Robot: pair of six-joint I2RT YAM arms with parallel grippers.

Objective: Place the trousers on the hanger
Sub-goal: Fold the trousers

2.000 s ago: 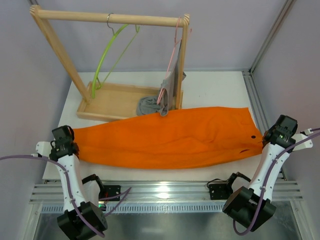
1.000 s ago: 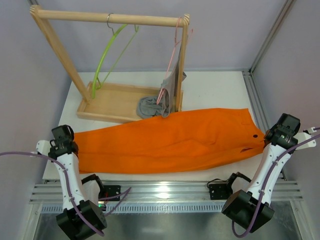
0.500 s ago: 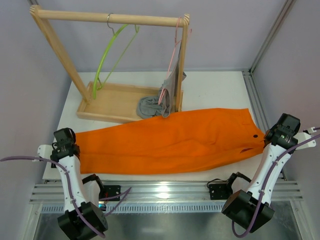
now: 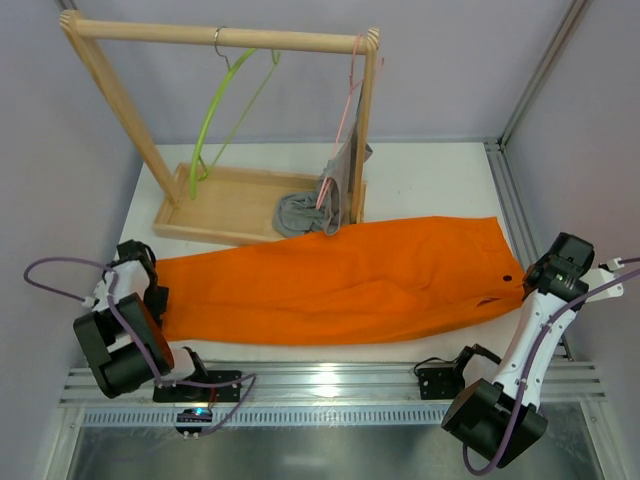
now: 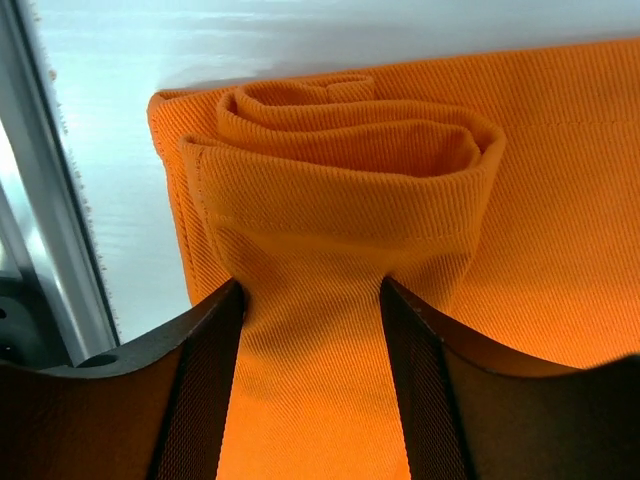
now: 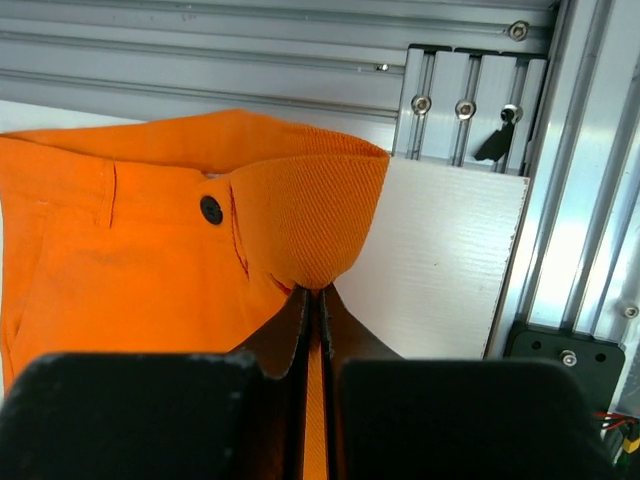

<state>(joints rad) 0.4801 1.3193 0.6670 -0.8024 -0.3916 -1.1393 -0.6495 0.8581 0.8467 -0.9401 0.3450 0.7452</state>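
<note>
The orange trousers [image 4: 340, 285] lie stretched across the white table, waist at the right, leg ends at the left. My left gripper [image 4: 150, 290] is at the leg ends. In the left wrist view its fingers [image 5: 210, 380] stand apart, open, with the rolled cuff cloth [image 5: 350, 180] lying loose between them. My right gripper [image 4: 530, 280] is shut on the waistband corner [image 6: 310, 220], pinched at the fingertips [image 6: 316, 292] near the button. The lime-green hanger [image 4: 215, 115] hangs by its metal hook from the wooden rail at the back left, bare.
A wooden rack [image 4: 220, 38] stands on a wooden tray [image 4: 215, 205] at the back left. A pink hanger [image 4: 350, 100] on it carries a grey garment [image 4: 300, 212] that touches the trousers' far edge. Aluminium rails [image 4: 320, 385] line the near and right edges.
My left gripper has opened and let go of the leg ends, and the left arm has dropped low and folded to the left. The right gripper keeps its hold, unmoved.
</note>
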